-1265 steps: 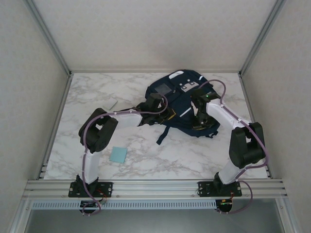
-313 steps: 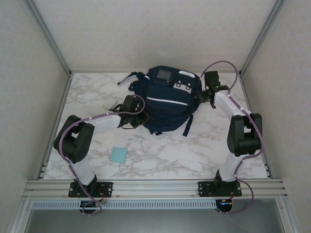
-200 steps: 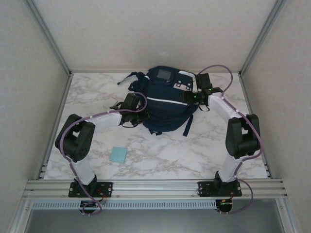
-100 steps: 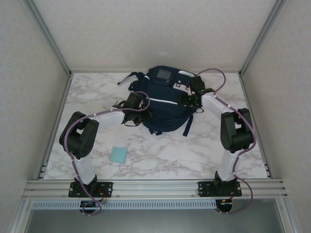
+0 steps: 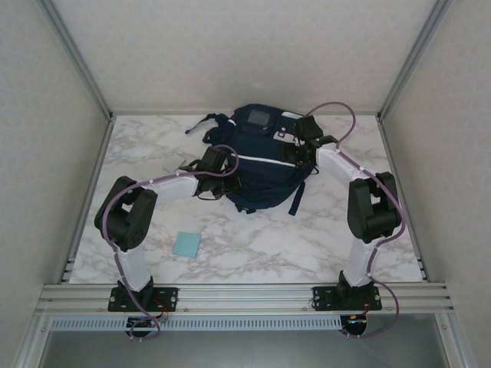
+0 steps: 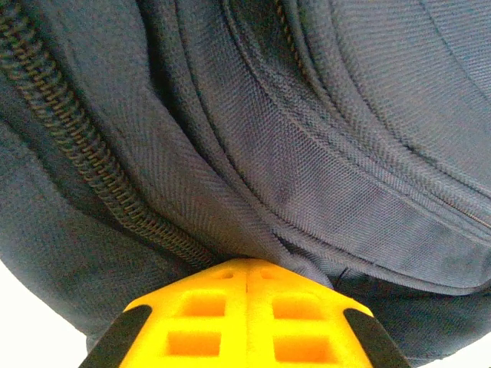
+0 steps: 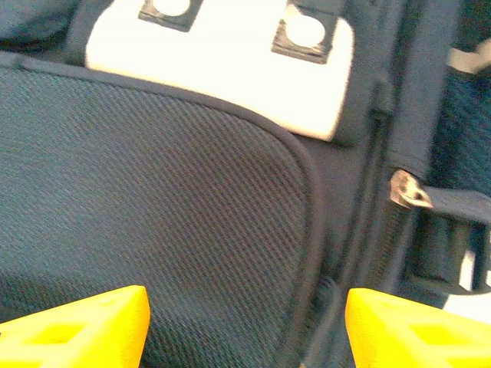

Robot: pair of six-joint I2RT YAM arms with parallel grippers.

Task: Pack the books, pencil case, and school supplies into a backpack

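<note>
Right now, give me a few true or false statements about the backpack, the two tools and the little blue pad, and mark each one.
1. The left tool is shut, pinching a fold of the large navy fabric backpack. True.
2. The right tool is shut. False: its yellow fingers stand wide apart over the backpack.
3. The small light-blue square pad lies on the white marble table, apart from the backpack. True.
4. The backpack sits at the table's near edge, by the arm bases. False: it lies toward the far edge.
5. A small metal zipper pull shows on the backpack ahead of the right tool. True.
</note>
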